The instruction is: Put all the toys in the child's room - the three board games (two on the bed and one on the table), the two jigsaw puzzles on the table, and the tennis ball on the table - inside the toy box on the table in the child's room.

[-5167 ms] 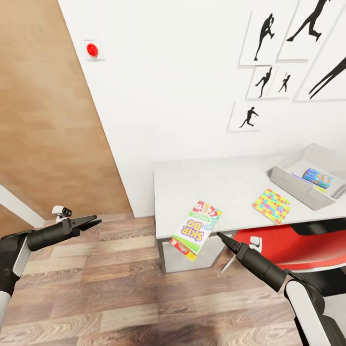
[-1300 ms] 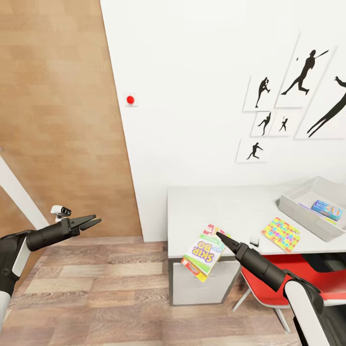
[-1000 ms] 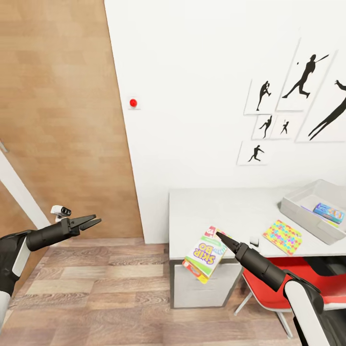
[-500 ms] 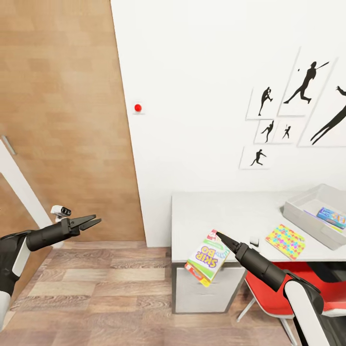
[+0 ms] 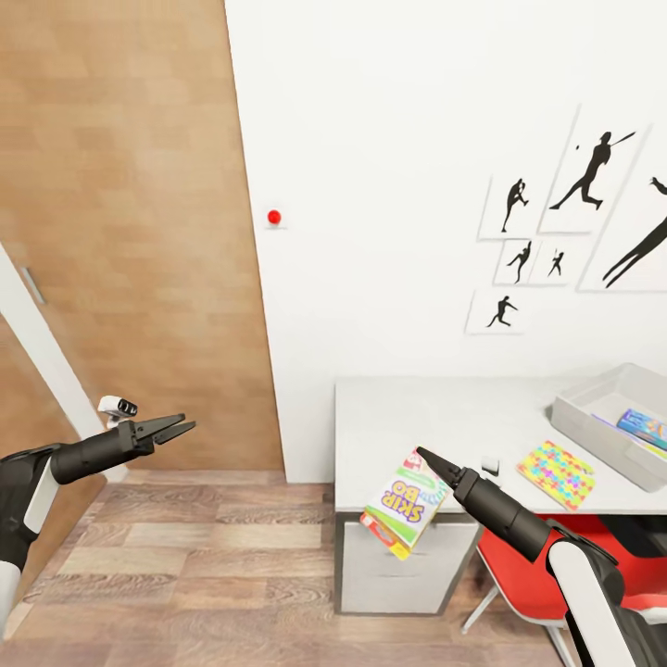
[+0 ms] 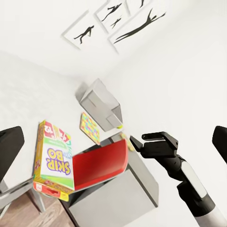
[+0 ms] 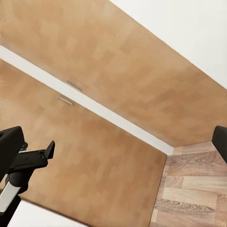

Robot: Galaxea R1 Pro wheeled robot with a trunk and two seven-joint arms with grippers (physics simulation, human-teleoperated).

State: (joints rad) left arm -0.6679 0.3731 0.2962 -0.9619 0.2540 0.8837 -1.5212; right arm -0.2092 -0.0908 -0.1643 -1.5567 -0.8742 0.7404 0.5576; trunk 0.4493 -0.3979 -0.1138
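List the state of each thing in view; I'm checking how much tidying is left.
Left gripper: open, empty.
Right gripper: open, empty.
Card game box: overhanging the front edge of the table, not gripped.
Puzzle: flat on the table, outside the bin.
Bin: no lid, with a blue game box inside.

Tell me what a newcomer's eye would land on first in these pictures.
First, the bright green-edged board game, tilted and hanging off the table's front edge beside the right hand; it is not gripped. Next, the multicoloured jigsaw puzzle lying flat on the table near the grey toy box, which holds a blue board game. Black baseball silhouette posters fill the white wall above.
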